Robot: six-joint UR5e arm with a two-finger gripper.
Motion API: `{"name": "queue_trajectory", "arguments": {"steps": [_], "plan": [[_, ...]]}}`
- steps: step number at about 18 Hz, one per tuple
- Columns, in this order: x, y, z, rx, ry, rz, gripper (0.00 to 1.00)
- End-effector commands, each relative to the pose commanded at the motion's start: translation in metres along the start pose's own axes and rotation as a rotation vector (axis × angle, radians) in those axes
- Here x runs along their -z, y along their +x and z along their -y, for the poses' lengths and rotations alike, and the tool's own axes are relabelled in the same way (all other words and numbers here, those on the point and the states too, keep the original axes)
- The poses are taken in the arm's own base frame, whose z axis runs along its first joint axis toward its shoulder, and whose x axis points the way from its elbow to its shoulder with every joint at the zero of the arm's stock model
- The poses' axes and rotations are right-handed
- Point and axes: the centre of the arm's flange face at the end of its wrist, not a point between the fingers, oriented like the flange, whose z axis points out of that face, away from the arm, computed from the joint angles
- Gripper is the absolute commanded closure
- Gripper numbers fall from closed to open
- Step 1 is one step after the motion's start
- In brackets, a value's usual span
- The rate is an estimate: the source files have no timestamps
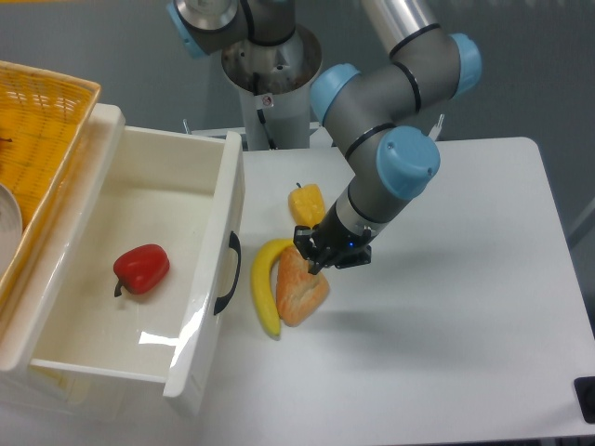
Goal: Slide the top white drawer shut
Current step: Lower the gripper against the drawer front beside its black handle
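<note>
The top white drawer [139,269] stands pulled far out of its cabinet, well to the left of the claw [321,255], with its front panel and curved black handle [226,275] facing the claw across a short stretch of table. The claw hangs well above the upper end of an orange wedge-shaped piece [299,286]; its fingers look close together and seem to grip nothing, though from this angle I cannot tell for certain.

The step in hand, as I judge it, is the approach to the drawer front. To do it well, the claw should meet the flat front panel squarely, beside or on the handle, and push straight along the drawer's travel. A banana [265,283] lies directly between the claw and the panel, just left of the wedge, so the path had better pass above both (or they may be swept against the drawer). A yellow pepper [307,204] sits just behind the claw, toward the arm's base.

The drawer's line of travel runs from the front panel leftward into the cabinet, and the front points right toward the claw. A red pepper [141,268] rests inside, far left of the claw, low enough not to hinder closing.
</note>
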Motion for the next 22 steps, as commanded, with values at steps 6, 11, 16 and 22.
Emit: {"name": "queue_trajectory", "arguments": {"steps": [6, 11, 16, 22], "plan": [[-0.002, 0.015, 0.007, -0.014, 0.035, -0.059, 0.92], [-0.014, 0.041, 0.014, -0.044, 0.026, -0.083, 0.92], [-0.020, 0.056, 0.018, -0.047, 0.022, -0.096, 0.92], [-0.023, 0.065, 0.020, -0.041, 0.025, -0.114, 0.91]]}}
